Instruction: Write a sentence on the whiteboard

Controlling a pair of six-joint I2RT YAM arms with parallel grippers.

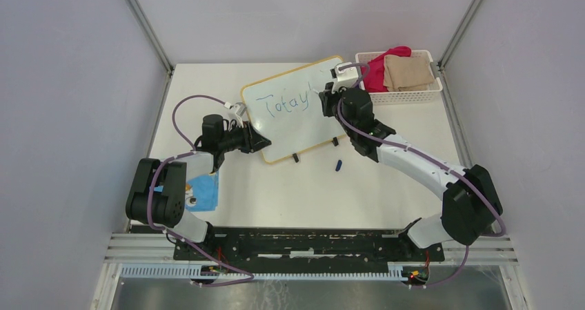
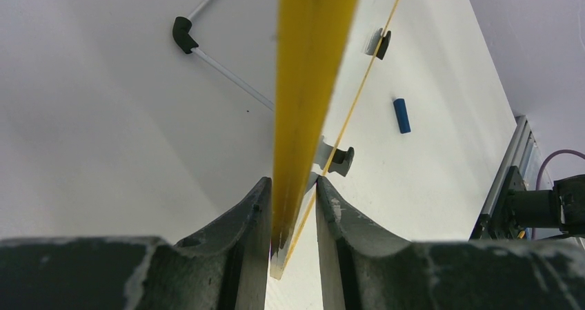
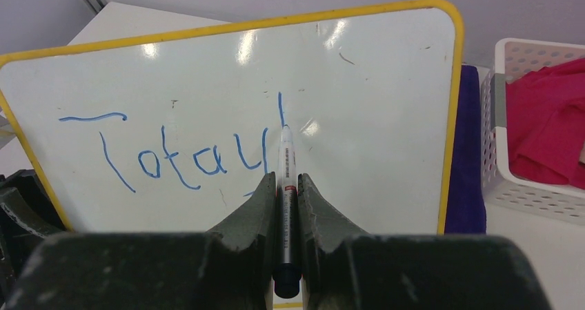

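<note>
The whiteboard point(image 1: 296, 120), white with a yellow-tan frame, lies slanted at the table's middle back. My left gripper point(image 1: 261, 143) is shut on its near left edge; the left wrist view shows the frame edge point(image 2: 310, 68) running between the fingers point(image 2: 293, 210). Blue writing for the sentence point(image 3: 179, 159) reads "Totay", with a short stroke above and to the right. My right gripper point(image 3: 285, 186) is shut on a marker point(image 3: 286, 155). Its tip rests on the board just below that stroke. From above, the right gripper point(image 1: 332, 94) is over the board's right part.
A blue marker cap point(image 1: 339, 164) lies on the table in front of the board's black feet point(image 1: 295, 157). A white basket point(image 1: 407, 97) with red and tan cloths stands at the back right. A blue booklet point(image 1: 205, 189) lies by the left arm.
</note>
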